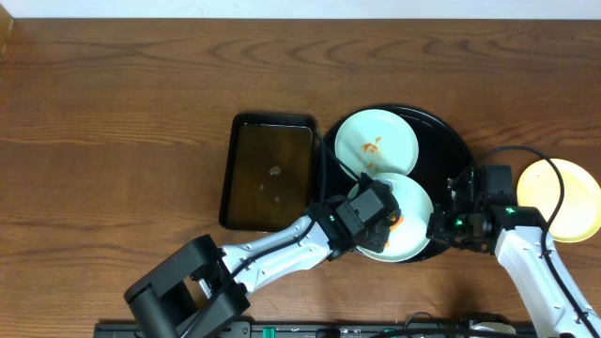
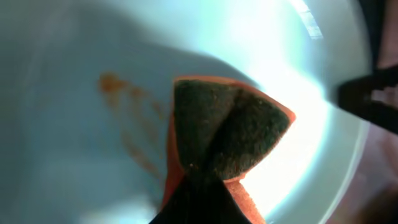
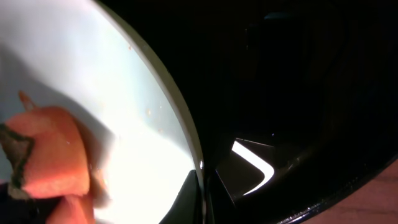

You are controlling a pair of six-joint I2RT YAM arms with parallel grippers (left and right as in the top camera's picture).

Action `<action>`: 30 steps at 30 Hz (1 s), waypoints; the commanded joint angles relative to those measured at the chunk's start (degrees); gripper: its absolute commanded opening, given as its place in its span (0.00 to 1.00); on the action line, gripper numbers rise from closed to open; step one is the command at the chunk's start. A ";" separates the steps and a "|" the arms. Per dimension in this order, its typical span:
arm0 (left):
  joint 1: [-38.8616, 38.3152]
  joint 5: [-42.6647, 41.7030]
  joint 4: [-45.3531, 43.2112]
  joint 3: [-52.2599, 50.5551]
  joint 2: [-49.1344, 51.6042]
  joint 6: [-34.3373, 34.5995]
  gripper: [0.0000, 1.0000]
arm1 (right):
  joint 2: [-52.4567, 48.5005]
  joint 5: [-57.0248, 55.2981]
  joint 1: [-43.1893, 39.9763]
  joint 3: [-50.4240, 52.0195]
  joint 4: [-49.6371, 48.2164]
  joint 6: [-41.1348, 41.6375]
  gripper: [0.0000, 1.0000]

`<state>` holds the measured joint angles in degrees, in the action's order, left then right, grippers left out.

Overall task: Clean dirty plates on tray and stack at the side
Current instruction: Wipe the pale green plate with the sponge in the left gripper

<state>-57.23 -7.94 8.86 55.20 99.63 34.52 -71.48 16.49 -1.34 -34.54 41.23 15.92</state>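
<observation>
A mint-white plate (image 1: 409, 218) lies at the front of the round black tray (image 1: 441, 141). My left gripper (image 1: 377, 212) is shut on a folded orange sponge with a dark scouring face (image 2: 229, 130) and presses it on this plate (image 2: 74, 74), next to orange-brown smears (image 2: 127, 127). My right gripper (image 1: 441, 226) is shut on the plate's right rim (image 3: 163, 99), one finger on each side (image 3: 203, 198). The sponge also shows in the right wrist view (image 3: 50, 155). A second mint plate (image 1: 376, 141) with a smear lies at the tray's back. A cream-yellow plate (image 1: 566, 199) lies on the table to the right.
A smaller rectangular dark tray (image 1: 268, 169) lies just left of the round tray, holding a small speck or two. The wooden table (image 1: 113, 141) stretches to the left and back. Cables run from the right arm over the tray's right rim.
</observation>
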 commanded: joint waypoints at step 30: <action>15.06 6.05 12.48 0.22 -14.71 -5.18 0.08 | 0.66 -0.94 0.70 -0.96 -4.33 -1.09 0.01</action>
<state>-45.39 -3.01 18.65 55.22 85.58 30.48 -71.48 15.40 -1.34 -34.54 39.20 15.90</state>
